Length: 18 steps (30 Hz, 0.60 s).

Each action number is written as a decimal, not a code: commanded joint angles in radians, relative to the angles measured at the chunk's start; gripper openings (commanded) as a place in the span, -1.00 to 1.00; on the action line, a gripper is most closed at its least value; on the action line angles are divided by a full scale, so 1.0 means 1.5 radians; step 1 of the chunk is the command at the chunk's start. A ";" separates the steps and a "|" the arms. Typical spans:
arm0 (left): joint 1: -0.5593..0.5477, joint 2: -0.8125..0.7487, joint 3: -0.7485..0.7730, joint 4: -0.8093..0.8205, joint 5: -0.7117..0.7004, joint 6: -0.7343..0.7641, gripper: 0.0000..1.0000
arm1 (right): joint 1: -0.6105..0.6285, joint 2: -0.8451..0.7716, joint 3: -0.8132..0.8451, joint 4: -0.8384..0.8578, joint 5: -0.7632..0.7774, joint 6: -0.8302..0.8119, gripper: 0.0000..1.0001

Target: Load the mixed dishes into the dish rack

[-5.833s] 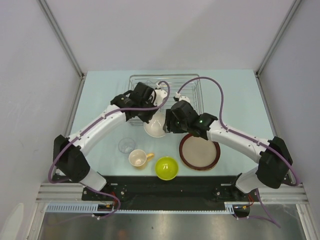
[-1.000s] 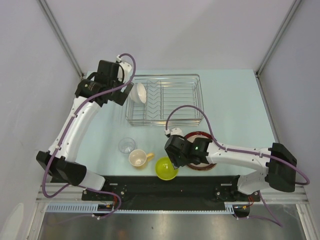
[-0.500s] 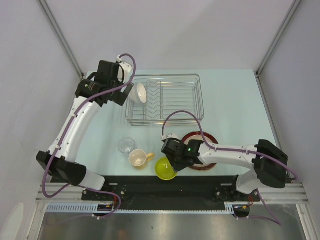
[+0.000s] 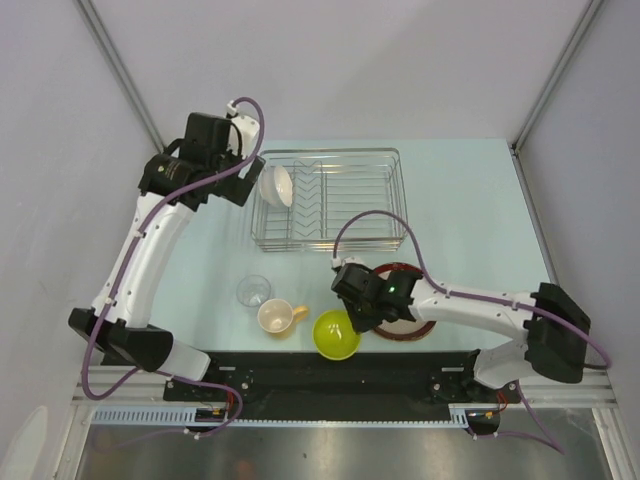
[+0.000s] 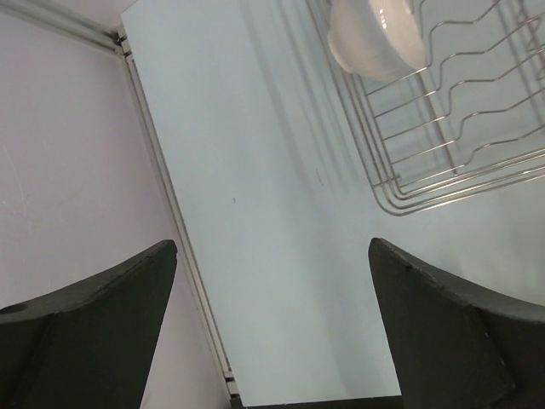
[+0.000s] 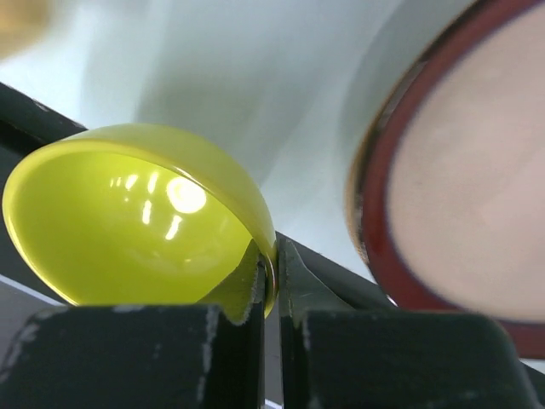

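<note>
Since a second ago the right fingers [image 6: 285, 268] have closed, and they now pinch the rim of the lime-green bowl [image 4: 337, 335], one finger inside and one outside, while the left arm has drawn a little toward the upper left of the overhead view. That bowl sits at the lower centre of the overhead view, just beside the red-rimmed plate [image 4: 418, 327]. Whether its base touches the surface [image 4: 470, 200] I cannot tell, since the right wrist view shows only its glossy inside and outer wall. The right arm lies over much of the plate from above, leaving only parts of its dark-red rim showing. In the right wrist view the plate is cut off at the right edge. A tan blur at the upper left corner of that view is too soft to name. The left fingers [image 4: 240, 188] stand wide apart and hold nothing, hovering beside the left end of the dish rack [image 4: 385, 238], at the upper centre. In the left wrist view they appear only as two dark wedges in the lower corners. The white bowl [image 4: 277, 186] leans on its side among the wires at the rack's left end. In the left wrist view it is cropped by the top edge. Left of the green bowl stand the mug [image 4: 277, 317] and, above it, the small clear glass [image 4: 253, 291], faint against the pale surface.
</note>
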 commanded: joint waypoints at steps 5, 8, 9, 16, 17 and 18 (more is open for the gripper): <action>-0.004 0.003 0.123 -0.069 0.174 -0.070 0.99 | -0.048 -0.103 0.142 -0.099 0.097 -0.039 -1.00; -0.007 0.008 0.139 -0.098 0.282 -0.093 0.99 | -0.071 -0.111 0.186 -0.093 0.140 -0.051 -1.00; -0.014 0.006 0.132 -0.098 0.300 -0.096 1.00 | -0.080 -0.098 0.197 -0.088 0.149 -0.065 -1.00; -0.049 -0.012 0.046 -0.102 0.424 -0.119 0.99 | -0.131 0.009 0.316 -0.044 0.152 -0.114 -1.00; -0.054 -0.017 0.034 -0.099 0.430 -0.118 1.00 | -0.133 0.018 0.327 -0.039 0.150 -0.117 -1.00; -0.066 -0.025 0.025 -0.093 0.430 -0.118 1.00 | -0.135 0.031 0.346 -0.038 0.147 -0.120 -1.00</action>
